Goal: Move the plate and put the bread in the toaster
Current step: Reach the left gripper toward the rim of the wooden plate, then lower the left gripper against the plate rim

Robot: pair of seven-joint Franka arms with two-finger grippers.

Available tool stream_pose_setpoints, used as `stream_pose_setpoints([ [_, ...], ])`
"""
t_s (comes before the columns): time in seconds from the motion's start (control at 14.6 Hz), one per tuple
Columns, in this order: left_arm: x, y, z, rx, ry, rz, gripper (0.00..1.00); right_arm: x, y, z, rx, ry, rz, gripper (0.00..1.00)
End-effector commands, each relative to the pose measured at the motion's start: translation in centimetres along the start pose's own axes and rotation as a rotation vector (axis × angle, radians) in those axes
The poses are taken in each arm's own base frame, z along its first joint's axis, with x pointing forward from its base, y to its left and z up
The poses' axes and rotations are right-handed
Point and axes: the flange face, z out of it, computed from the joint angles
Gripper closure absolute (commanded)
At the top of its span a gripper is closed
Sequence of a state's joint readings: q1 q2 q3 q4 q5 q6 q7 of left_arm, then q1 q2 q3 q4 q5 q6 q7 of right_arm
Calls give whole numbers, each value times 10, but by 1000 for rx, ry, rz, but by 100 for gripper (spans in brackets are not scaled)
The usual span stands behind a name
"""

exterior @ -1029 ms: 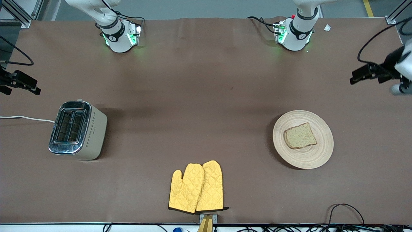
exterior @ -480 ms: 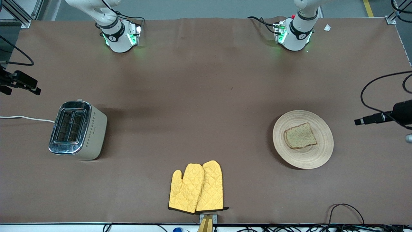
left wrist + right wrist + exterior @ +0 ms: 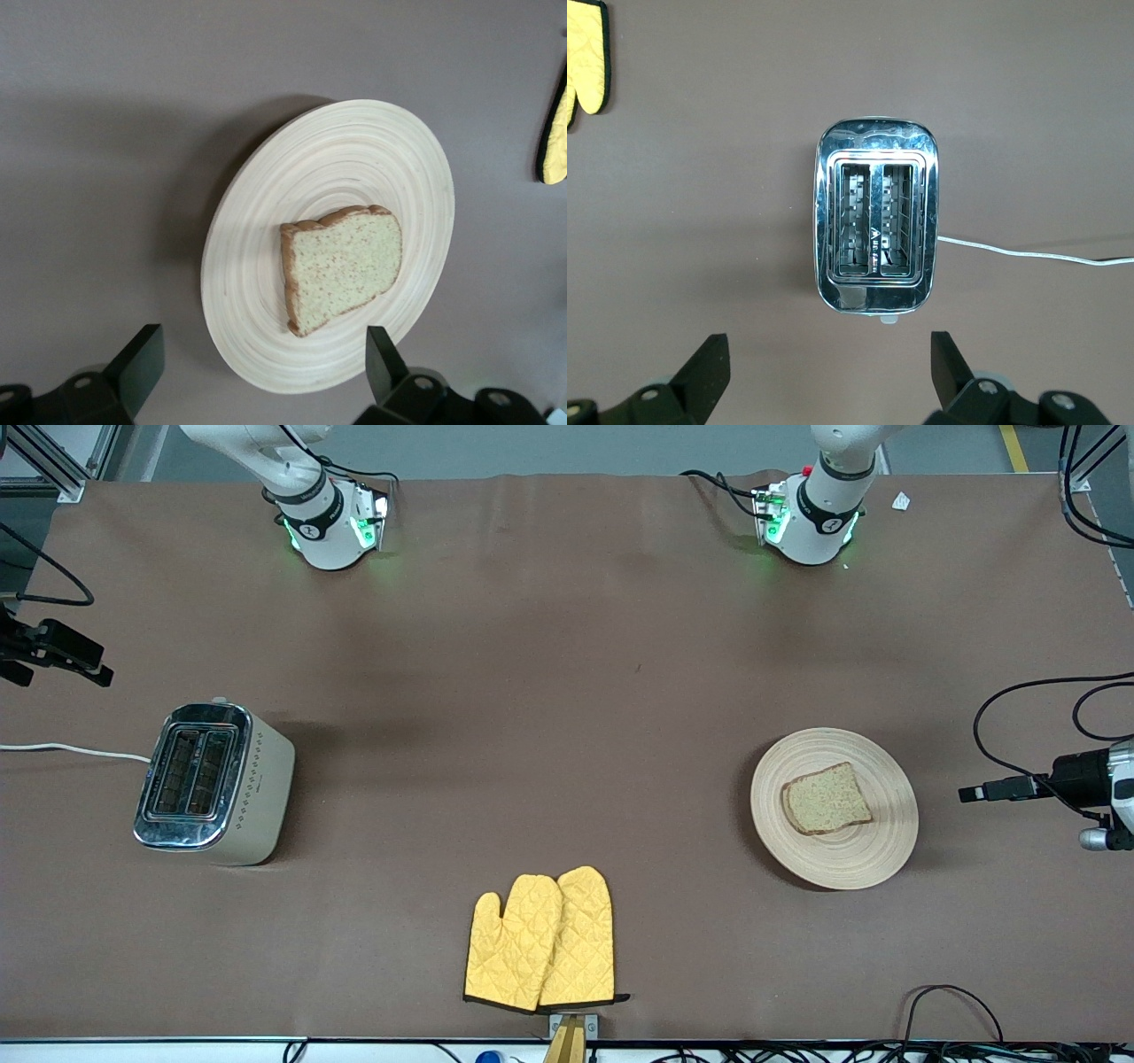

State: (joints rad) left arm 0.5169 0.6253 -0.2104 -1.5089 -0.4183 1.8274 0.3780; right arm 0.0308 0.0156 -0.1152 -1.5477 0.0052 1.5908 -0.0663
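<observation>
Now left gripper wide open, holding nothing, up in the air over plate edge; bread flat on plate, just ahead of fingertips. Right gripper wide open too, empty, hovering above toaster, both slots bare, white cord trailing off. Yellow oven mitts well apart from both.

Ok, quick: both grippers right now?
Left gripper: open, empty, over the round pale wooden plate.
Right gripper: open, empty, over the chrome-topped toaster.
</observation>
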Motion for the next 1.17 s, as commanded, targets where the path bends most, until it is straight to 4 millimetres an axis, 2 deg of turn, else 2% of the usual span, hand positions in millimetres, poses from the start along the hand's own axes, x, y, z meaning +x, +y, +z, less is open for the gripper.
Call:
stream_pose_setpoints([
  [0.0, 11, -24, 22, -74, 27, 61, 9, -8, 0, -2, 15, 6, 13, 0],
  [0.21, 17, -52, 60, -128, 48, 108, 21, -8, 0, -3, 13, 7, 13, 0],
  [0.41, 18, -62, 87, -195, 48, 87, 32, -8, 0, -3, 14, 7, 13, 0],
  [0.62, 21, -61, 107, -245, 46, 86, 42, -8, 0, -3, 14, 7, 13, 0],
  [0.75, 20, -65, 120, -274, 44, 86, 55, -8, 0, -2, 15, 4, 13, 0],
  [0.96, 20, -62, 121, -279, 39, 114, 88, -9, 2, -2, 15, 2, 16, 0],
  [1.1, 19, -61, 124, -286, 45, 200, 98, -8, 1, -2, 16, 3, 13, 0],
])
